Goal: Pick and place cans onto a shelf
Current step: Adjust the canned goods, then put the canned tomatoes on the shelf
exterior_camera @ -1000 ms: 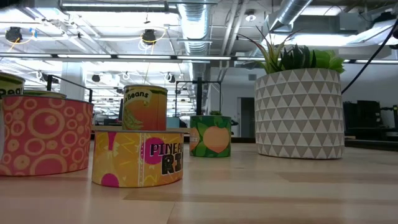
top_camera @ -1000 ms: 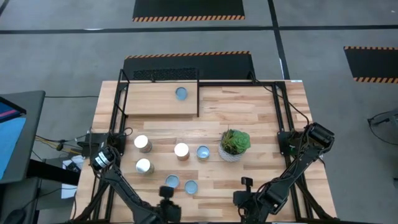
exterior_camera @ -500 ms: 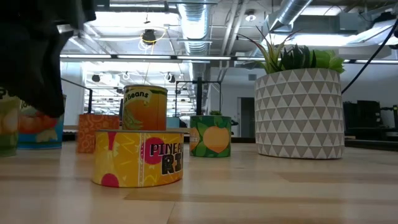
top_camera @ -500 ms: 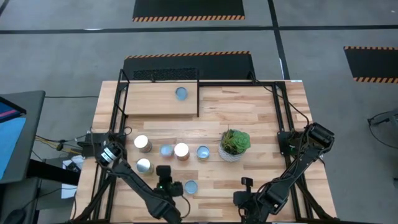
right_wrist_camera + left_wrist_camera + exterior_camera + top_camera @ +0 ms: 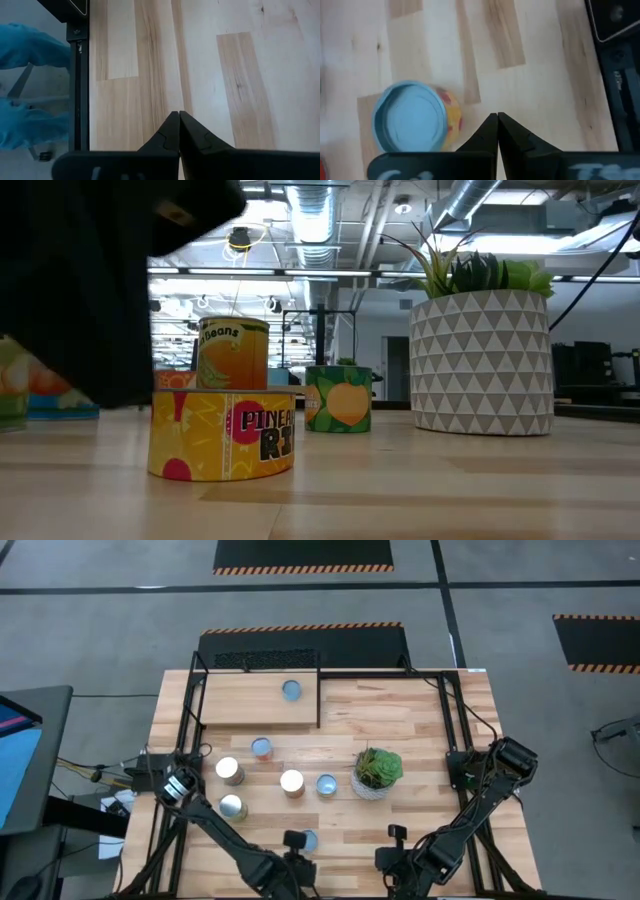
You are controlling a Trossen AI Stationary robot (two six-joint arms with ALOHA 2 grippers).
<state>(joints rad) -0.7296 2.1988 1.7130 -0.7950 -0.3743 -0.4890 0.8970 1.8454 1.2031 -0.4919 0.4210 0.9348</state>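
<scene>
Light-wood shelf (image 5: 240,705) with thin black bars sits at about eleven o'clock on the table (image 5: 400,720) in the high view, holding one blue-topped can (image 5: 291,690). Six more cans stand on the tabletop: a blue-topped one (image 5: 262,748) just below the shelf edge, two silvery ones (image 5: 229,770) (image 5: 232,807) toward nine o'clock, a silvery one (image 5: 291,782) and a blue one (image 5: 327,783) near the centre, and a blue one (image 5: 309,839) at six o'clock. A potted plant (image 5: 377,771) stands at three o'clock of the centre cans. The left gripper (image 5: 293,843) lies just beside the six o'clock can; the right gripper (image 5: 397,833) rests near the front edge. A second ago the can below the shelf stood at six o'clock.

From the low view, a yellow pineapple can (image 5: 221,434) is nearest, an orange-labelled one (image 5: 232,352) behind it, a green one (image 5: 338,398) farther off, and the patterned pot (image 5: 481,363) at three o'clock.

From the left wrist view, the left gripper (image 5: 497,118) has its fingers pressed together, empty, beside a pale-blue-topped can (image 5: 411,123).

From the right wrist view, the right gripper (image 5: 178,116) is likewise closed and empty over bare wood.
</scene>
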